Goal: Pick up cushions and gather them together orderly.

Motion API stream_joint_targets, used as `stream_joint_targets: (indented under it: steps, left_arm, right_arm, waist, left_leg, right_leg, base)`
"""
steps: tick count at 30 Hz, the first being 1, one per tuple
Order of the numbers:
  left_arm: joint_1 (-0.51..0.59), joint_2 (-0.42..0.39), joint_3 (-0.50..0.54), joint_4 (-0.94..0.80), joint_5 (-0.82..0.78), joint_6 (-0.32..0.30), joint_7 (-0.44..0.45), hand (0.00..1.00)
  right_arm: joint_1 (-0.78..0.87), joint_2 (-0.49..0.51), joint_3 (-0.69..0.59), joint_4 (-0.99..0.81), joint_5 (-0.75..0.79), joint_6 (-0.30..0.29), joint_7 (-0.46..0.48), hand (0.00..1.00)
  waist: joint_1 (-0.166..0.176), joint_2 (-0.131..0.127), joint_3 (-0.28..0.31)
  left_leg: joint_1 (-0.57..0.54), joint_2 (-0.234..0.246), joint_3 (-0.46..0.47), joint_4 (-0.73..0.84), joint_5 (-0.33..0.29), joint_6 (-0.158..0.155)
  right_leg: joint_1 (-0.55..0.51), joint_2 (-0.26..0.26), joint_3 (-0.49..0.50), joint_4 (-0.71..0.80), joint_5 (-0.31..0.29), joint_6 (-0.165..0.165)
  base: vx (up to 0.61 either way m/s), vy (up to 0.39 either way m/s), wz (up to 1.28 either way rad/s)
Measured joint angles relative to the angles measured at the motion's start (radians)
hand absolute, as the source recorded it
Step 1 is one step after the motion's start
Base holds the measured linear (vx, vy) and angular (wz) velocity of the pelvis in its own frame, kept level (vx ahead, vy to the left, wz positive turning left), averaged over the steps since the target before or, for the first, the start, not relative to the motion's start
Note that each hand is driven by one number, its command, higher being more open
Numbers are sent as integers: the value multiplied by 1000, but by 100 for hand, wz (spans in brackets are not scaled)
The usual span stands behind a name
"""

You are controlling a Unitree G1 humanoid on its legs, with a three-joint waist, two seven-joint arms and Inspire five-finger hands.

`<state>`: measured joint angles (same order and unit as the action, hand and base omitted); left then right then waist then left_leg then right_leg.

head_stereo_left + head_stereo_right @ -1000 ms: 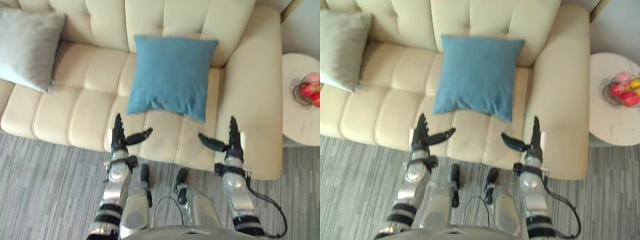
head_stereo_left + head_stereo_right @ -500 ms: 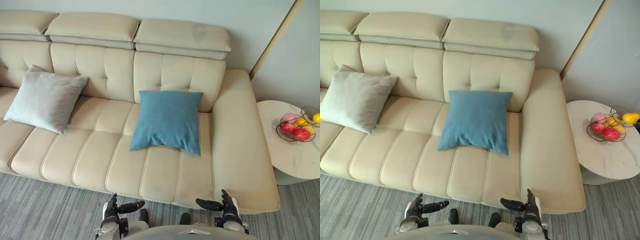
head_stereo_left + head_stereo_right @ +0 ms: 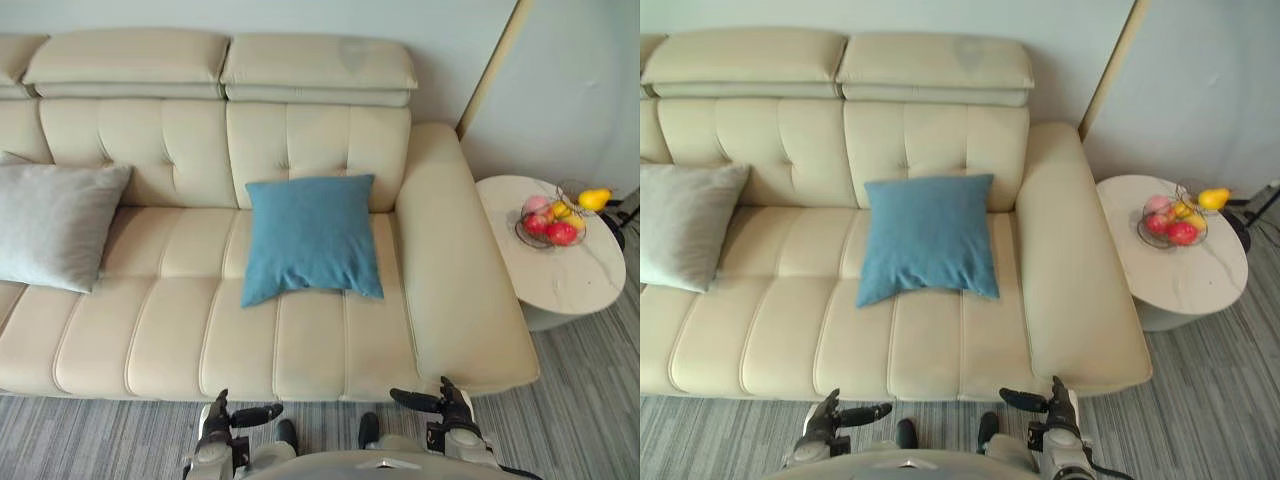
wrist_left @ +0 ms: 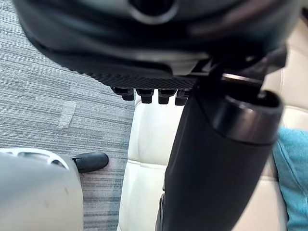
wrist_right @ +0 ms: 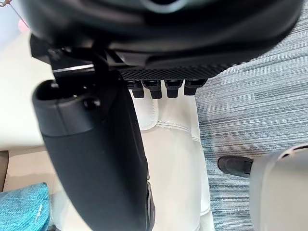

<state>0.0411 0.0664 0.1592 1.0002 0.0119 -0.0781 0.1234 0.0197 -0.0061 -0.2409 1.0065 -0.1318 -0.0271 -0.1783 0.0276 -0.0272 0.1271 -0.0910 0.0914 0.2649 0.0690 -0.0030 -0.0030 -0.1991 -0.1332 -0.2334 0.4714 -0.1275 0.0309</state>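
A blue cushion (image 3: 311, 237) leans against the backrest of the cream sofa (image 3: 160, 330), right of its middle. A grey cushion (image 3: 52, 225) rests at the sofa's far left, partly cut off by the view's edge. My left hand (image 3: 222, 420) and right hand (image 3: 445, 402) hang low in front of the sofa's front edge, both open with straight fingers and thumbs pointing inward, holding nothing. The blue cushion's corner (image 4: 294, 178) shows past my left thumb in the left wrist view, and its corner (image 5: 23, 210) in the right wrist view too.
A round white side table (image 3: 580, 275) stands right of the sofa's armrest (image 3: 455, 270), bearing a wire bowl of fruit (image 3: 548, 220). Grey striped carpet (image 3: 90, 440) runs in front of the sofa.
The camera has tilted up and swung right, so the sofa and cushions sit further left. Both hands stay open and low, apart from the cushions.
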Motion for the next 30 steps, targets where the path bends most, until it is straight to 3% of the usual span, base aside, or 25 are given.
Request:
stream_joint_targets:
  steps: [3, 4, 6, 8, 9, 13, 15, 16, 17, 18, 19, 20, 21, 25, 27, 30]
  left_arm:
    - [0, -5, -1, -21, -1, 0, 1, 100]
    - [-2, -4, 1, -47, -2, 0, 2, 100]
    - [-8, -5, 1, -56, -2, 0, 6, 100]
    - [-13, -23, -17, -62, -3, 0, 16, 100]
    - [-24, -32, -39, -57, -1, 3, 20, 100]
    - [-27, -45, -58, -60, 11, 3, 22, 100]
    - [-27, -48, -56, -65, 21, 3, 26, 100]
    - [-31, -48, -56, -70, 23, 4, 27, 100]
    - [-35, -51, -56, -78, 29, 3, 28, 100]
    - [-34, -55, -56, -84, 30, 3, 29, 100]
    - [-30, -57, -55, -84, 30, 3, 30, 100]
    - [-27, -63, -51, -84, 30, 3, 29, 100]
    - [-27, -65, -43, -83, 30, 3, 28, 100]
    - [-7, -52, -20, -83, 30, 4, 29, 100]
    - [1, -52, -21, -75, 31, 4, 29, 100]
    - [15, -50, -22, -45, 40, 5, 29, 100]
  right_arm:
    - [15, 10, 0, 0, 17, 4, 0, 100]
    - [9, 21, 2, -1, 17, 4, 1, 100]
    - [-10, 20, 2, -11, 18, 4, -2, 100]
    - [-26, 17, 6, -50, 19, -1, -12, 100]
    - [-42, 11, 7, -59, 20, -1, -20, 100]
    - [-1, 17, 23, -72, 50, 1, -31, 100]
    - [6, 17, 28, -75, 55, 1, -32, 100]
    - [4, 18, 27, -77, 55, 1, -37, 100]
    - [4, 18, 27, -77, 56, 2, -43, 100]
    - [5, 11, 27, -80, 55, 2, -47, 100]
    - [5, 9, 27, -81, 55, 2, -48, 100]
    - [5, 7, 26, -91, 55, 2, -50, 100]
    - [-3, 8, 24, -92, 55, 2, -49, 100]
    - [7, 61, 25, -90, 55, 4, -41, 100]
    - [17, 64, 19, -87, 55, 4, -38, 100]
    - [19, 60, -23, -58, 55, 5, -35, 100]
  waist:
    - [-2, -9, -4]
    - [12, -34, -11]
    - [27, -30, -8]
    - [53, -13, -8]
    - [51, 18, 9]
    - [50, 41, 19]
    - [46, 44, 20]
    - [42, 31, 28]
    - [43, 27, 31]
    - [43, 23, 32]
    - [42, 23, 32]
    - [43, 39, 29]
    - [42, 45, 31]
    - [37, 3, 6]
    - [33, -1, -15]
    - [21, 12, -36]
  left_leg:
    - [-36, -1, -34, 50, -8, 4]
    - [-90, -5, -37, 94, 0, -4]
    - [-137, 1, -33, 121, 14, -17]
    - [-190, 11, -25, 100, 57, -30]
    - [-210, 24, -52, 78, 95, -37]
    - [-189, 38, -95, 0, 165, -51]
    - [-195, 60, -38, 2, 150, -62]
    - [-205, 67, 9, 31, 122, -65]
    - [-216, 71, 22, 126, 106, -43]
    - [-206, 80, 16, 246, 22, -26]
    - [-204, 84, 11, 275, -11, -25]
    - [-200, 102, -16, 348, -90, -41]
    - [-198, 105, -25, 360, -116, -51]
    - [-136, 39, 8, 242, -108, -47]
    - [-96, 2, 19, 161, -95, -48]
    - [-34, -46, 19, 48, -62, -46]
  right_leg:
    - [13, -34, -7, 166, -32, 37]
    - [29, -45, 5, 153, -68, 86]
    - [50, -19, 11, 41, -103, 71]
    - [67, 22, 3, -119, -129, 26]
    - [67, 43, -28, -149, -108, 4]
    - [96, 64, -120, -155, -100, -13]
    - [95, 59, -153, -148, -96, -22]
    - [92, 32, -178, -149, -88, -37]
    - [91, 13, -186, -142, -85, -37]
    - [87, -7, -188, -127, -82, -32]
    - [81, -12, -187, -121, -81, -30]
    - [70, -19, -180, -106, -75, -19]
    - [68, -15, -171, -104, -68, -4]
    - [85, -43, -122, -171, -25, 43]
    - [107, -49, -98, -235, 12, 51]
    - [142, -47, -56, -319, 54, 55]
  base:
    - [-37, -92, 39]
    - [-153, -207, 22]
    - [-172, -174, 0]
    - [-224, -149, -8]
    - [-273, -128, 35]
    - [-162, -73, 60]
    - [-119, -9, 51]
    - [-87, 75, 45]
    - [-60, 131, 49]
    - [-30, 138, 25]
    - [-42, 176, 7]
    - [-76, 206, -10]
    - [-113, 255, -16]
    - [-96, 204, -10]
    - [-12, 156, -9]
    - [59, 97, -12]
